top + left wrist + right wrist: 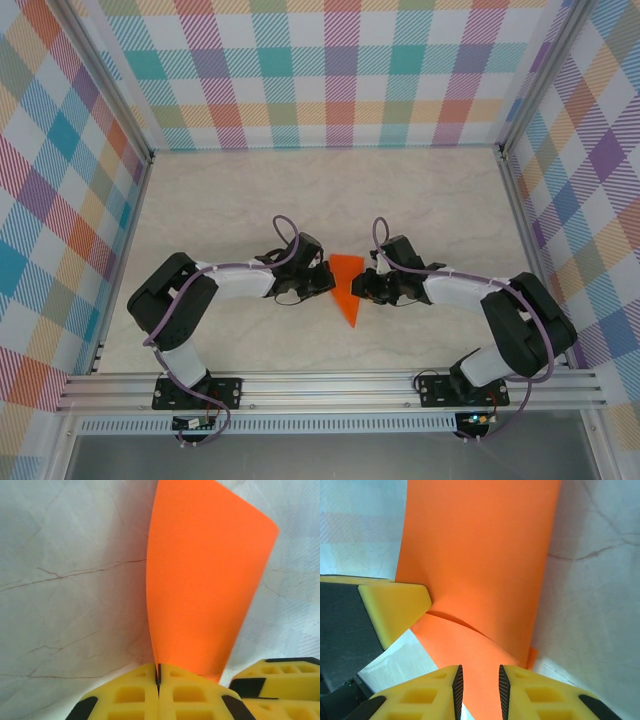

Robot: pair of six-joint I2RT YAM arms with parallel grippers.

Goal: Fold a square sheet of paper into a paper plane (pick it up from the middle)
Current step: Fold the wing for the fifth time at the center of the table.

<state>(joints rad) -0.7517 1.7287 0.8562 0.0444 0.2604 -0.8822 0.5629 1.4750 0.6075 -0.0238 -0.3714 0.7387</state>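
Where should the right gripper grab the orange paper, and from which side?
Take the paper probably at its right edge, near the wide end, coming from the right: the left gripper pinches the opposite edge, and the paper narrows to a point.

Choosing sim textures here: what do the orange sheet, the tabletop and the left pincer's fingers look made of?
Orange sheet: thin matte paper; it curves and holds a crease. Tabletop: pale, dark-veined marble look, possibly printed laminate. Left pincer, fingers: yellow, likely plastic, with moulded pockets and black corners.
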